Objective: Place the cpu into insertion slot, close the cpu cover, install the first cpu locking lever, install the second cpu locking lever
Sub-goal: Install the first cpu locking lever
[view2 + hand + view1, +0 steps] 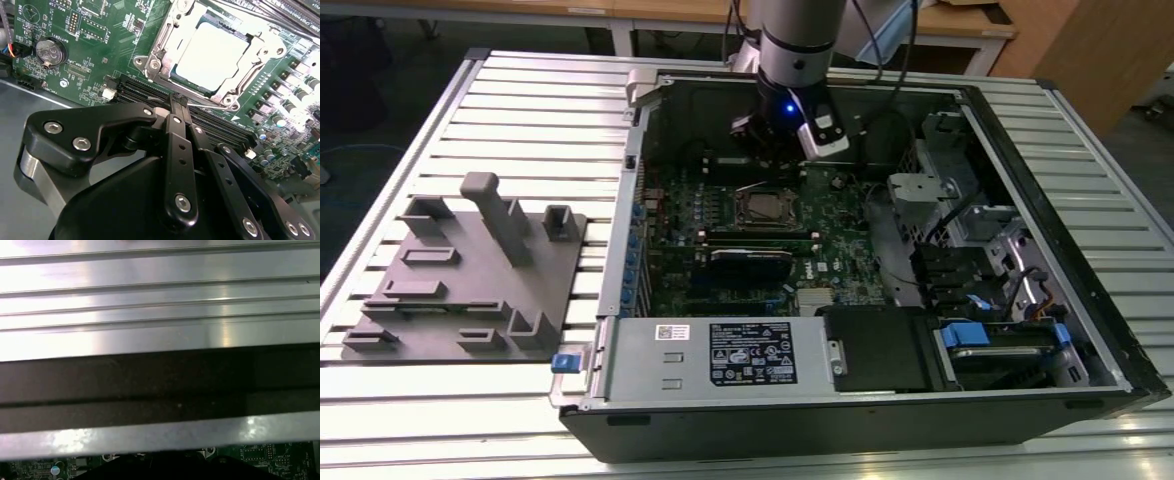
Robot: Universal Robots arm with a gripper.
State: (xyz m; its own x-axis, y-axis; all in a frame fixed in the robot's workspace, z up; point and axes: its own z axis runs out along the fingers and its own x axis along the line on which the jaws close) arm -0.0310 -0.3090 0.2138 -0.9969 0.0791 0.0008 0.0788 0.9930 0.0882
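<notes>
Within the square silver cpu cover (pixel 161 44) lies the smooth, flat cpu (pixel 212 55).

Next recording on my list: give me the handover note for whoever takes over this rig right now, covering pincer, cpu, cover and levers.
Pincer: shut, holding nothing, hovering over the motherboard beside the socket, inside the computer case.
Cpu: lying in the socket, silver top up.
Cpu cover: down flat, its window framing the cpu.
Done: cpu placed, cover closed.
Left: the two locking levers. These views do not show whether either one is latched.
</notes>
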